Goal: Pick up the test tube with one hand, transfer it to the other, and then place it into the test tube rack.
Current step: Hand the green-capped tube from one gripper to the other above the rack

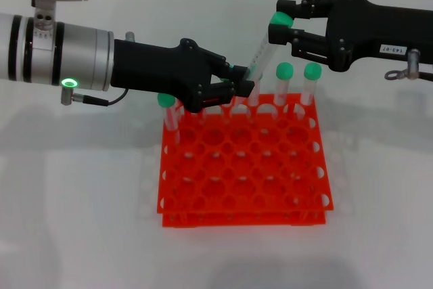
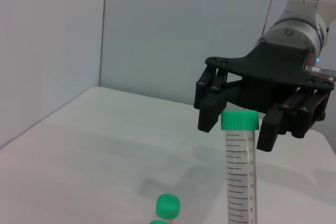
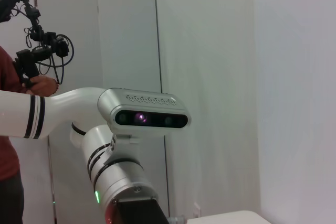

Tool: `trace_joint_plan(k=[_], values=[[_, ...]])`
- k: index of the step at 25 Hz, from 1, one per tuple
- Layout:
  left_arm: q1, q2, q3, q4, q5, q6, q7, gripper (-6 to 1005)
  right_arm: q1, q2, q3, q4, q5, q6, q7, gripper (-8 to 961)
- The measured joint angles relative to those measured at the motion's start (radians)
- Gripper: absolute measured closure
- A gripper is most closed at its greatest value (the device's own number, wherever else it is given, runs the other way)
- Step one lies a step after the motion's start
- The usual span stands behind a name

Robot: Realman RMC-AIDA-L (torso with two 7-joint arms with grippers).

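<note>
The test tube [image 1: 260, 49], clear with a green cap, hangs tilted above the back row of the orange-red test tube rack [image 1: 243, 167]. My left gripper [image 1: 247, 79], on the green-lit wrist, is shut on the tube's lower end. My right gripper [image 1: 282, 19], the one with the white label, reaches in from the right. Its fingers [image 2: 210, 119] sit on both sides of the tube's cap [image 2: 240, 120] with no gap showing. The right wrist view shows my left arm [image 3: 121, 182] and its camera.
Other green-capped tubes [image 1: 284, 72] stand in the rack's back row, one [image 1: 166, 103] at its back left corner, partly behind my left gripper. Two of their caps [image 2: 168, 205] show below the held tube. The rack's front rows hold open holes. White table lies all around.
</note>
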Motion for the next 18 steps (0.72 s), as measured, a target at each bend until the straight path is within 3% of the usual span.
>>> trace_joint_plan(k=[18], values=[[-0.004,-0.001,-0.004,0.000,0.000,0.002,0.000,802,0.001,-0.002,-0.002,0.008,0.000,0.001,0.000,649]])
